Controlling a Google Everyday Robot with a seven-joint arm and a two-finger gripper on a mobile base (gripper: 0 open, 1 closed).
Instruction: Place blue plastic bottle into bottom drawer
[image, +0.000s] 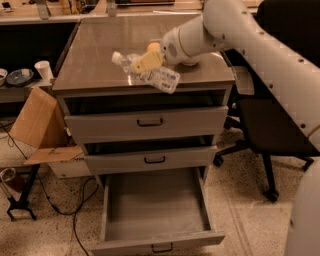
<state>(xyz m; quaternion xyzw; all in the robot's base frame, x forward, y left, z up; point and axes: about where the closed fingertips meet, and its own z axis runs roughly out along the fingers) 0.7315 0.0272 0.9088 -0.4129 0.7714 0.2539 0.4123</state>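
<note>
While the gripper (143, 64) hangs over the worktop (95, 60) front edge, its fingers (148, 60) look clamped on the blue plastic bottle (163, 79); bottom drawer (155, 206) open.

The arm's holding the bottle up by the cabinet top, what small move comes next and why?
Probably bring the gripper forward and down past the front edge of the cabinet. It grips the blue plastic bottle at top-surface height, while the bottom drawer stands open far below.

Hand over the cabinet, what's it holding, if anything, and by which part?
The hand holds the blue plastic bottle around its midsection, nearer the capped end, tilted above the front edge of the cabinet top.
</note>
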